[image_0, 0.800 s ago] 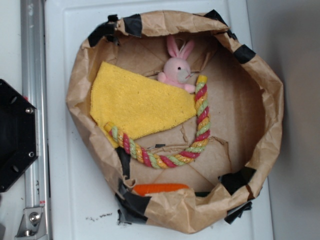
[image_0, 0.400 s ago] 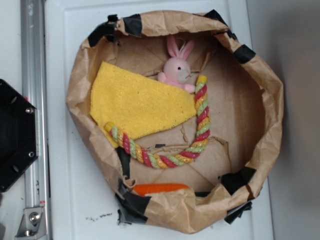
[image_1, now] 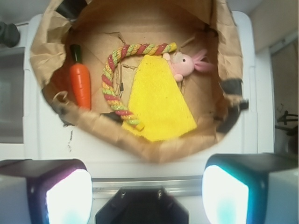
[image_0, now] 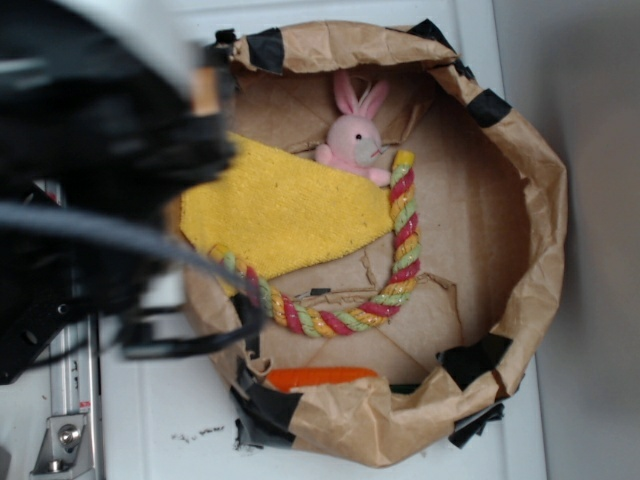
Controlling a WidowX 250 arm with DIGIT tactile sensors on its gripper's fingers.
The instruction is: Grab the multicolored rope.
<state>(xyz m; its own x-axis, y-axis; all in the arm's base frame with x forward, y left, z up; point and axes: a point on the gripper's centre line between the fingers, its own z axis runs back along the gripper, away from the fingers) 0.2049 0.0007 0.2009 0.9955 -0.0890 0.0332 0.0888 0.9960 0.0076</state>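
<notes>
**Hand open above the paper bowl's rim, rope untouched**

The multicolored rope (image_1: 117,79) lies curved inside the brown paper bowl (image_0: 530,180), one end on the yellow cloth (image_1: 161,100) near the bowl's rim, the other end touching the pink bunny (image_1: 187,64). An orange carrot toy (image_1: 80,81) lies beside the rope, near the bowl's wall. The hand (image_1: 147,193) is released, its fingers (image_1: 67,196) spread apart, holding nothing, outside the bowl's edge over the white surface (image_1: 140,161).

Blurred black arm (image_0: 90,150) with white upper casing, dark grey cables (image_0: 150,250) looping below, gripper (image_1: 147,186) fingers (image_1: 56,191) black-edged with pale glowing pads
</notes>
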